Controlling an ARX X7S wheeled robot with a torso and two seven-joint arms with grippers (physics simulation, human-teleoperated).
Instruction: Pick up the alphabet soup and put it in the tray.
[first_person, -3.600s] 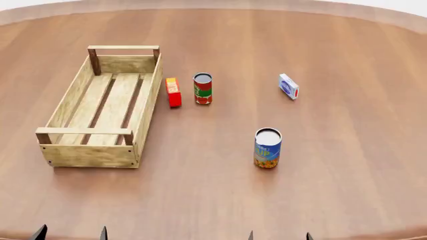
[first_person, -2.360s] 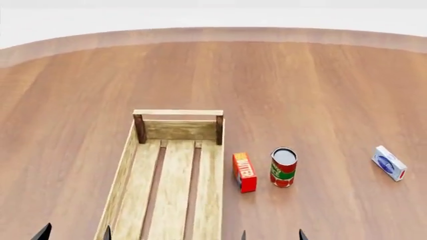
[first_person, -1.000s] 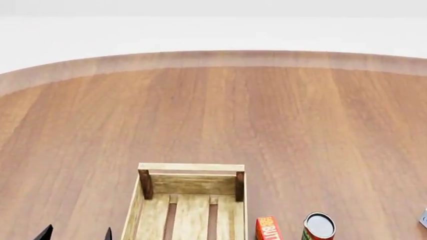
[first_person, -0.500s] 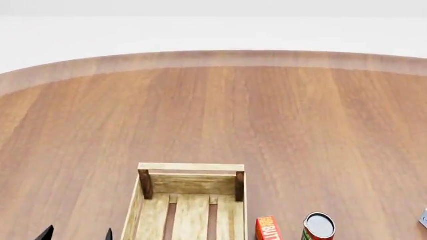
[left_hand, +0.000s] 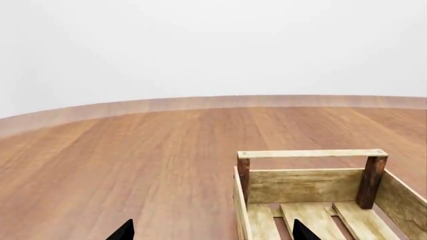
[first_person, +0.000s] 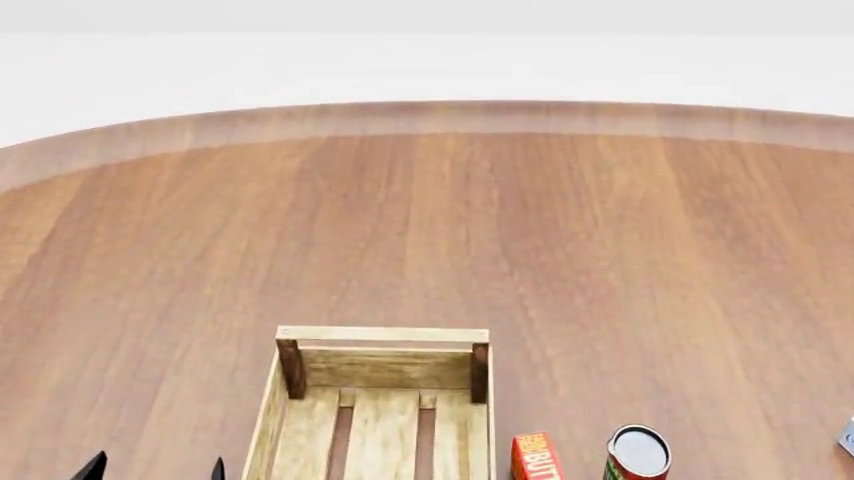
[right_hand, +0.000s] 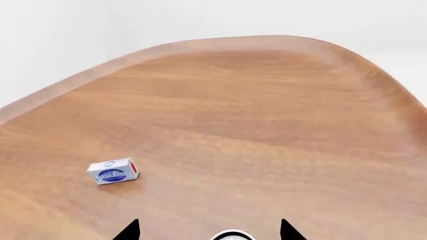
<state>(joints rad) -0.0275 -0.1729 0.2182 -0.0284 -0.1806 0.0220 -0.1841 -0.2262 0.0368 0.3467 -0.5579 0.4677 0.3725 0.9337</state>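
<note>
Brown wooden tabletop stretches ahead, with the light-wood slatted tray holding nothing. My right pincer is spread, its tips flanking a pale round rim I judge to be the alphabet soup can. My left pincer is spread too, and the whole pick and drop remain.

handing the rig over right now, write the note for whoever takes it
Left gripper: open, empty, low over the table just short of the tray.
Right gripper: open, empty; a pale round rim, probably the soup's top, sits between its fingers at the wrist view's edge.
Soup: not in head view; nothing lifted.
Tray: only its far end shows, and no can lies in that part.
Also there: red-and-green can and orange box right of the tray, blue-and-white box further right.
Done: nothing. Left: confirm the can, grasp it, carry it to the tray, release.
</note>
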